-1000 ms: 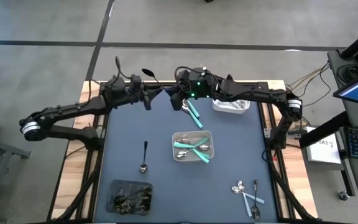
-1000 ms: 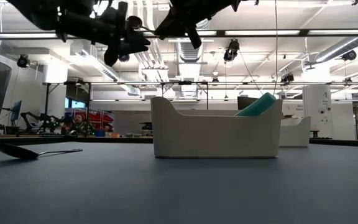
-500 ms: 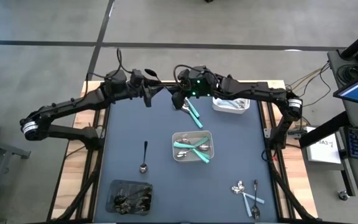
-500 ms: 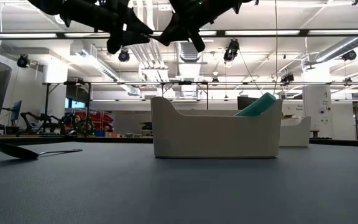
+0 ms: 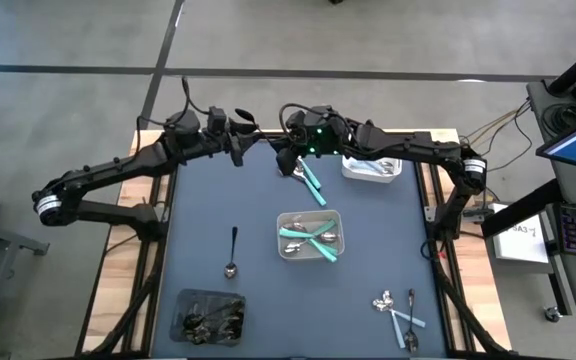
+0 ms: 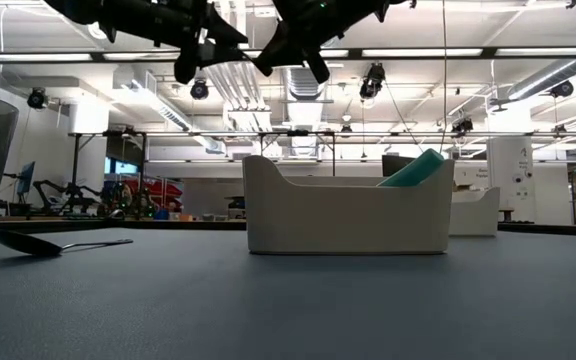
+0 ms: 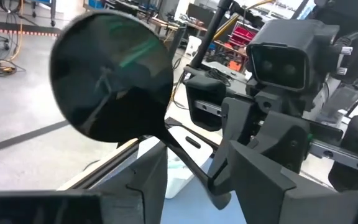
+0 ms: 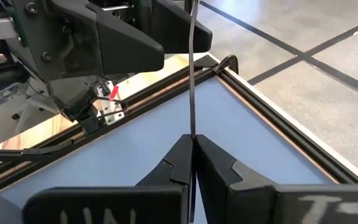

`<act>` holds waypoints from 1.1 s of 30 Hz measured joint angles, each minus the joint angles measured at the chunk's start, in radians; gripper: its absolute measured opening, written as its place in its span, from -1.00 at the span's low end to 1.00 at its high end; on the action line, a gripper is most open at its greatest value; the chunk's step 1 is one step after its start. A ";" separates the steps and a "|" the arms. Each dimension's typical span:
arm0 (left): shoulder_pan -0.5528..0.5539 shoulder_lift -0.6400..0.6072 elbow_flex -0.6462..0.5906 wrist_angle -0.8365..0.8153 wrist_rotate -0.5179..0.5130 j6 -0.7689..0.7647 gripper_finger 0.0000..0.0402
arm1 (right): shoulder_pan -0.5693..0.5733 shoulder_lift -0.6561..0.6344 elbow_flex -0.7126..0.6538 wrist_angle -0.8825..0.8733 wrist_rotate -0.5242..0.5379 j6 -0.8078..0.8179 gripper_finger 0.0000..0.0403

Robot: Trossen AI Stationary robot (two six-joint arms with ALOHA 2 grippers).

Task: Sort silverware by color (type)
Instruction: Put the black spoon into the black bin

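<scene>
Both arms meet high over the far edge of the table [image 5: 208, 200]. The right gripper [image 8: 193, 140] is pinched tight on the thin handle of a black spoon [image 7: 110, 74]. The left gripper [image 7: 194, 152] has its jaws part open, one finger on either side of that same handle and neither touching it. The bowl stands up past the left fingers, so only the right arm carries the spoon.

Risks, as I judge them:
- The grip is on a thin, smooth shaft with the heavy bowl far out. It may swing or slide in the pads on any quick move.
- The left fingers bracket the handle. If either arm pulls away off-line, a finger could clip the spoon and knock it loose (a fall from here could go off the table).

Around:
- A dark tray [image 5: 180, 300] at the near left corner holds black pieces, the likely goal.
- One loose black spoon [image 5: 231, 250] lies between, on the way there.
- The middle white tray [image 5: 281, 222] holds teal-handled pieces.
- A second white tray [image 5: 348, 172] sits far right.
- A teal-handled piece [image 5: 312, 183] lies just under the right arm.
- A small mixed heap [image 5: 398, 310] waits at the near right.
- The left arm spans the left side, partly across the route to the dark tray
</scene>
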 joint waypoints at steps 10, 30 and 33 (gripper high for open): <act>0.000 0.000 0.000 0.002 0.003 -0.041 -0.39 | 0.006 0.000 0.000 0.009 -0.026 -0.004 -0.96; 0.000 -0.002 0.000 0.002 0.012 -0.042 -0.76 | 0.009 -0.004 0.000 0.051 -0.027 -0.030 -0.96; 0.000 -0.004 0.000 0.008 0.020 -0.053 -0.95 | 0.008 -0.004 -0.001 0.050 -0.027 -0.036 -0.96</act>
